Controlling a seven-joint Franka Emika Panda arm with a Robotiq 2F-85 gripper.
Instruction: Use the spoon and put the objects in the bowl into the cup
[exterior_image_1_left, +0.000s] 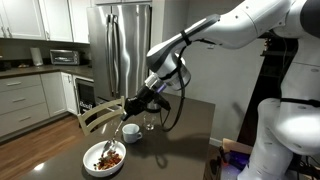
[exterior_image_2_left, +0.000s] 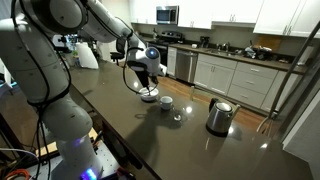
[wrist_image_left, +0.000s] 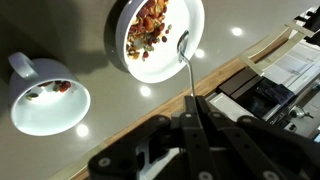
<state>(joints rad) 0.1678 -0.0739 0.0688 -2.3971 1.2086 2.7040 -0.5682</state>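
The pincer (wrist_image_left: 193, 125) is at the bottom middle of the wrist view. It is pinching the far end of the spoon (wrist_image_left: 184, 70) by its handle. The spoon is thin, hard and shiny. I think it is light, but it can slip or turn between the pads. Holding it far back on the handle looks right, with a firm squeeze.

Its round end rests inside the bowl (wrist_image_left: 150, 72) at the top middle, just right of the objects (wrist_image_left: 150, 35). These bits are tiny and loose, so they will likely roll off if the spoon tips.

The cup (wrist_image_left: 45, 118) stands at the left on the counter (wrist_image_left: 115, 115), near the bowl but not touching it. A few bits lie in it.
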